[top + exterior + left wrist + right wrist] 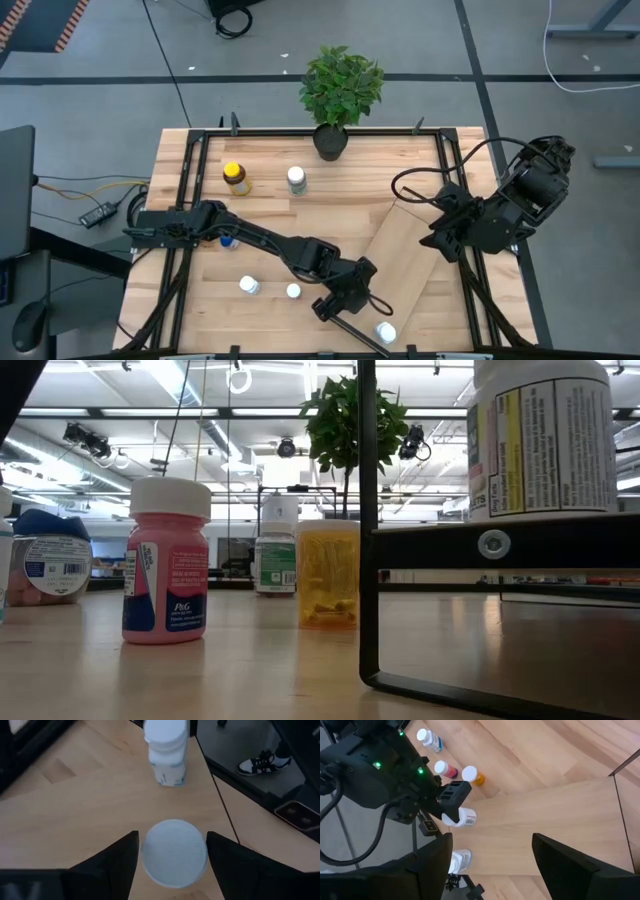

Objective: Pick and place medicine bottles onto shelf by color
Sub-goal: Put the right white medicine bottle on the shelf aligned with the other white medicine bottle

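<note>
While left gripper (172, 850) straddles white bottle (174, 852) over shelf (100, 805), fingers part open, gripping cap. Bottle likely light, rigid, slick plastic; grasp cap sides squarely. Right gripper (490, 855) idle, spread wide.

The desk (270, 215) is showing pale wood planks with visible grain and a smooth, lightly sheened finish, framed in matt black metal. The shelf (400, 262) is looking like the same light wood, its black edge (480, 545) smooth and slightly glossy with a small metal screw head. The pink bottle (166, 560) is appearing as glossy plastic under a matt white cap and a printed paper label. The amber bottle (327, 573) is glowing as translucent plastic. The white cap (174, 851) is looking smooth and matt between the left tool's (172, 855) dark matt plastic fingers (116, 857).
</note>
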